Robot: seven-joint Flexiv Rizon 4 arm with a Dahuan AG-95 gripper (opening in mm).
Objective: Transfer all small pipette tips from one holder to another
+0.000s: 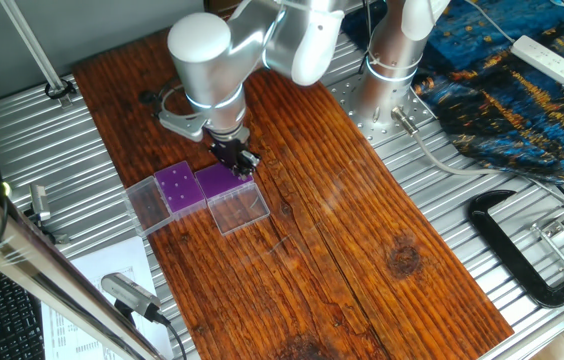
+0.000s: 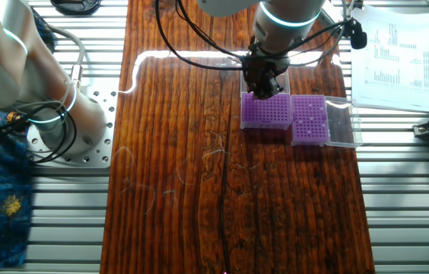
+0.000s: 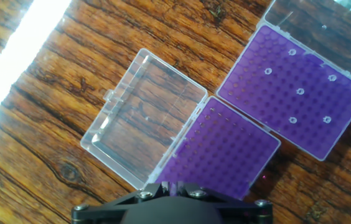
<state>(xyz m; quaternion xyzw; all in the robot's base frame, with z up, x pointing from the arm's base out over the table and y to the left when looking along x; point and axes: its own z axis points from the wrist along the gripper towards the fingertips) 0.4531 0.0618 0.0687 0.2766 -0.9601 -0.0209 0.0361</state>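
Observation:
Two holders with purple perforated tops lie side by side, clear lids open. One holder [image 3: 294, 90] carries several small pipette tips [image 3: 300, 91], seen as pale rings; it also shows in both fixed views [image 1: 178, 187] [image 2: 309, 119]. The other holder [image 3: 222, 152] [image 1: 218, 181] [image 2: 265, 113] shows no tips on its visible top; its lid [image 3: 141, 118] lies flat beside it. My gripper [image 3: 172, 185] [image 1: 245, 165] [image 2: 264, 91] hangs low over this second holder's near edge. Its jaws stand almost together with a thin pale sliver between them, apparently a tip.
The holders sit on a dark wooden board [image 1: 342, 230] over a ribbed metal table. A black C-clamp [image 1: 522, 250], a power strip [image 1: 547, 58] and blue cloth [image 1: 502, 90] lie to one side. Printed paper sheets [image 2: 397, 53] lie beside the holders.

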